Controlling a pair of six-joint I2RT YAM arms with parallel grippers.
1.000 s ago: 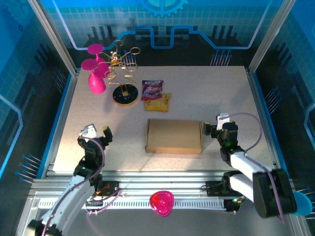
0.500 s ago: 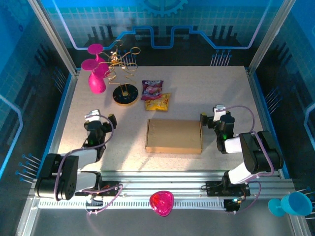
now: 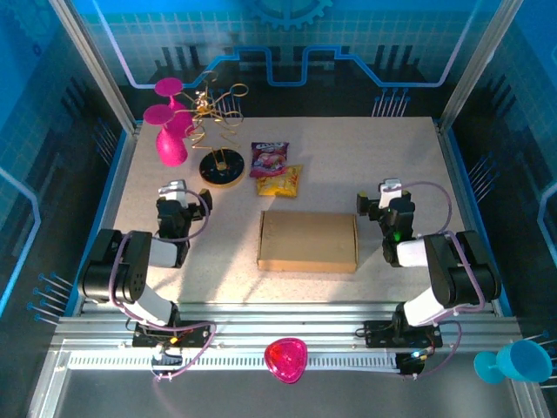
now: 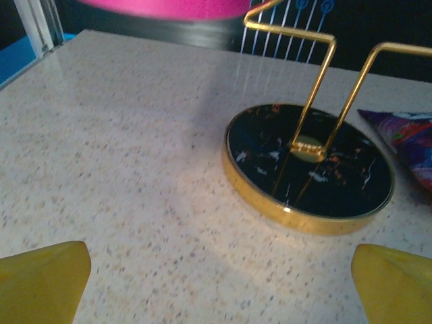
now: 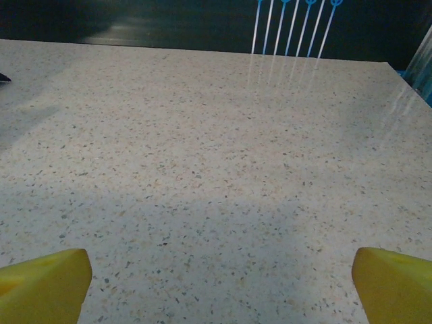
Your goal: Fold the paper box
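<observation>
Speckled desk (image 3: pixel 365 148) carries everything. The paper box (image 3: pixel 307 241) lies flat at the desk's middle, between the two arms and just in front of the snack packets. From above it reads as a shallow closed rectangle, so we judge the fold to be mostly done. We cannot tell whether the tabs are tucked. It sits centred, likely so that both arms can reach a side each.

Clutter is kept along the back, from the left to the middle, apart from the box:
- gold wire stand on a black round base (image 3: pixel 220 167), close in front of the left wrist camera (image 4: pixel 309 165)
- pink vase-shaped object (image 3: pixel 170 144), left of the stand
- purple snack packet (image 3: pixel 270 158)
- yellow snack packet (image 3: pixel 281 180), just beyond the box's far edge

Left end effector (image 3: pixel 183 198) sits well left of the box, low over bare desk and aimed at the stand. Its yellow fingertips (image 4: pixel 40 280) are spread wide and hold nothing. Right end effector (image 3: pixel 383 200) sits just right of the box's far right corner, not touching it as far as we see. Its fingertips (image 5: pixel 395 283) are equally spread and released, with only desk between them.
</observation>
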